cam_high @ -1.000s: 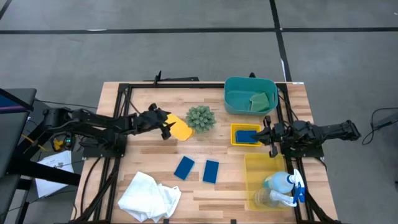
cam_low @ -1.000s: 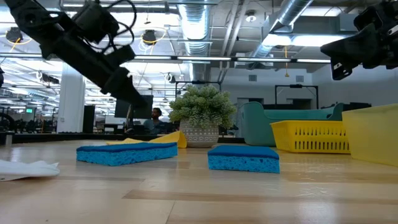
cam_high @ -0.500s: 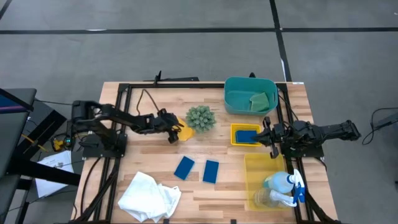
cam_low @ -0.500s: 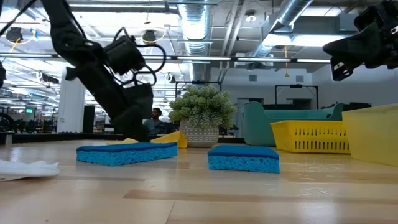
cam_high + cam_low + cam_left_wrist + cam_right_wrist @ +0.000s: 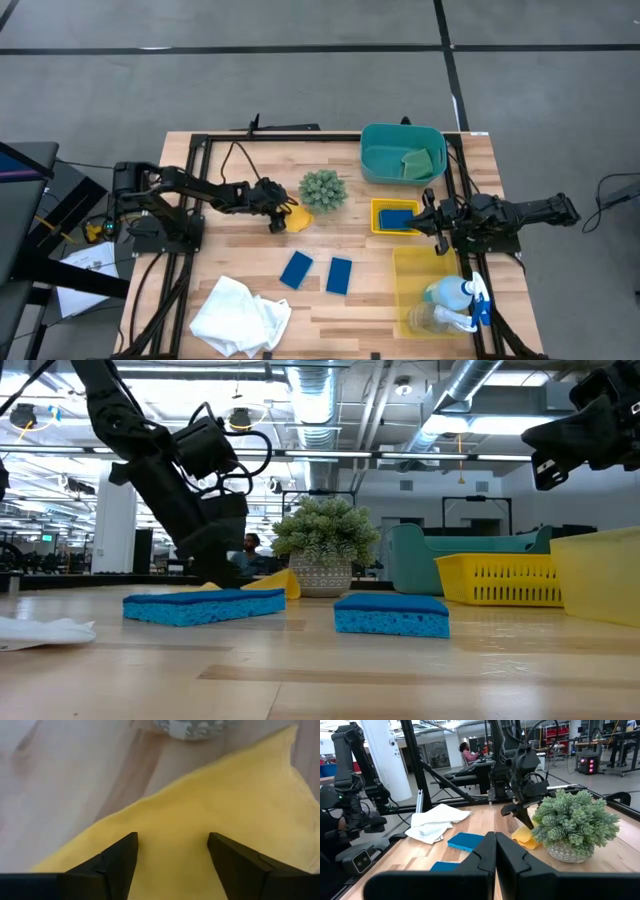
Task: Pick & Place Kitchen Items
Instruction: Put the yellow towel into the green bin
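Blue sponges: three. Two lie loose on the table (image 5: 180, 150) in front of the plant, side by side and a little apart: the left sponge (image 5: 296, 269) has its long axis tilted, its far end leaning right; the right sponge (image 5: 339, 275) runs nearly straight front to back. The third sponge (image 5: 398, 218) lies in the small yellow basket (image 5: 378, 227), long axis left to right.

Green cloth (image 5: 417, 163): one, in the teal bin (image 5: 375, 160) at the far edge.

Yellow cloth (image 5: 296, 213): one, flat on the table just left of the plant (image 5: 322, 189), one corner pointing toward the pot.

White cloth (image 5: 240, 314): one, crumpled at the front left.

Spray bottles (image 5: 456, 292): two, lying in the large yellow bin (image 5: 410, 262) at the front right, trigger ends to the right. One is clear, beside the other in the same bin.

My left gripper (image 5: 171, 851): down on the yellow cloth, fingers (image 5: 120, 857) spread with cloth between them, not clamped.

My right gripper (image 5: 430, 214): fingers pressed together, grasping nothing, hanging over the basket's right edge.
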Available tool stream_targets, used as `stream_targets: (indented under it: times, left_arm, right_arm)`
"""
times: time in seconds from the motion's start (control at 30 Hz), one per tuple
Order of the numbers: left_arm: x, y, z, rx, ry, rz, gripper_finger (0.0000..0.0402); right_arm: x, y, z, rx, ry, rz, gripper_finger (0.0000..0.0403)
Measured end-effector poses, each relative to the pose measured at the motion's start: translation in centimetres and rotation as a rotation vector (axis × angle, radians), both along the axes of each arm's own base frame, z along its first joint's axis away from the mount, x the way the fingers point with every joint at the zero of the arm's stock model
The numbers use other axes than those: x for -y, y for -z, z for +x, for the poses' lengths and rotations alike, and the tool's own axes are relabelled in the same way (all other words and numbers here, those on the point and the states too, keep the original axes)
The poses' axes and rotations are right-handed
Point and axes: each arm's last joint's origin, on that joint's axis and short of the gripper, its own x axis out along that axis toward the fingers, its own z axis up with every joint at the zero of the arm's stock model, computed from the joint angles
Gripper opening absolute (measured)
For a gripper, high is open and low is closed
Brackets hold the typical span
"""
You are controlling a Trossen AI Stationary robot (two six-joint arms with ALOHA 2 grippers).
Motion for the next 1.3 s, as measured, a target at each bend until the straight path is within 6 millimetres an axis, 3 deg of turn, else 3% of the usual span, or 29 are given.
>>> stream_targets:
  times: [0.87,1.13,1.3]
  left_arm:
    - [0.4,0.1,-0.3,-0.034,0.121,-0.070,0.0010]
    - [0.8,-0.2,-0.7,-0.073,0.188,-0.046,0.0003]
    - [2.1,-2.1,-2.5,-0.132,0.235,-0.053,0.0001]
  right_arm:
    - [-0.1,0.0,0.0,-0.005,-0.025,0.022,0.0000]
    - [-0.1,0.0,0.0,-0.006,-0.026,0.025,0.0000]
    - [-0.1,0.0,0.0,-0.006,-0.027,0.025,0.0000]
